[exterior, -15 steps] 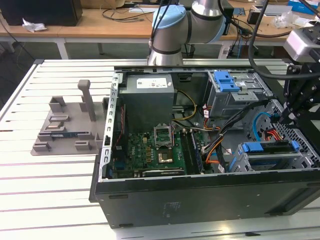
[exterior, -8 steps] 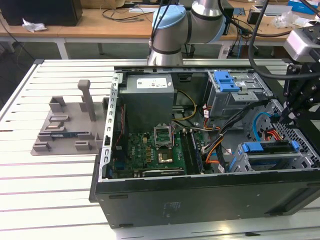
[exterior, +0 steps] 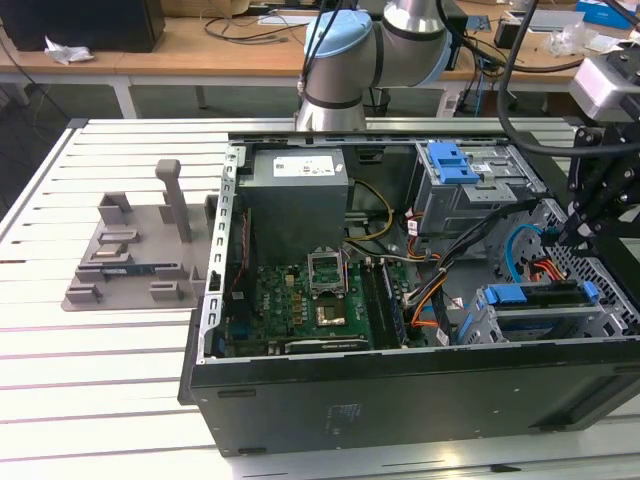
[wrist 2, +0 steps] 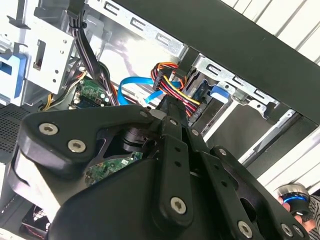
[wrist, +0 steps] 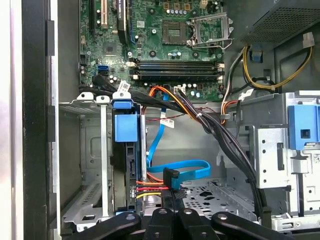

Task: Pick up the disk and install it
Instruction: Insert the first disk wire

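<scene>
The computer case [exterior: 330,400] was black outside and pale grey metal within. Its motherboard [exterior: 300,310] was dark green, dotted with silver and black parts. The disk [exterior: 535,300] showed blue plastic rails against a dark body. A blue latch [exterior: 450,162] capped the grey drive cage [exterior: 480,195]. The flat data cable [wrist: 175,170] was light blue; the power wires [wrist: 150,189] ran red, yellow, orange and black. The pincer [wrist 2: 172,112] was matte black with silver screws. The slotted holder [exterior: 135,250] was grey, and the surface [exterior: 90,400] white with ribbed lines. The arm [exterior: 360,50] was silver with pale blue caps.

White slatted table [exterior: 100,400], open computer case [exterior: 400,400], grey slotted holder stand [exterior: 135,260]
</scene>
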`<move>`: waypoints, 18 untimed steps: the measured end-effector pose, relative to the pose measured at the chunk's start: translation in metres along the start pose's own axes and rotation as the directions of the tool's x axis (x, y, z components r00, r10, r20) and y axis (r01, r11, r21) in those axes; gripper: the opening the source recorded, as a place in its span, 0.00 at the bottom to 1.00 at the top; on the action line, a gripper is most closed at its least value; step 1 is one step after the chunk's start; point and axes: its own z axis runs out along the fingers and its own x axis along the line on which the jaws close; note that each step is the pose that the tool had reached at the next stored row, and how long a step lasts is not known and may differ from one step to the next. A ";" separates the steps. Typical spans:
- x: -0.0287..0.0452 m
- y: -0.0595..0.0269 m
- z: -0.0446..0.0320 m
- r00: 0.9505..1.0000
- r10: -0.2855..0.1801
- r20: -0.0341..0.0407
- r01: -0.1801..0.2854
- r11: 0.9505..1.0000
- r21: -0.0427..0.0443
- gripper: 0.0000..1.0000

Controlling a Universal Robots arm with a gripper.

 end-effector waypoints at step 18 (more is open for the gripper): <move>-0.0017 0.0008 -0.0179 1.000 0.000 0.000 0.000 1.000 0.000 0.11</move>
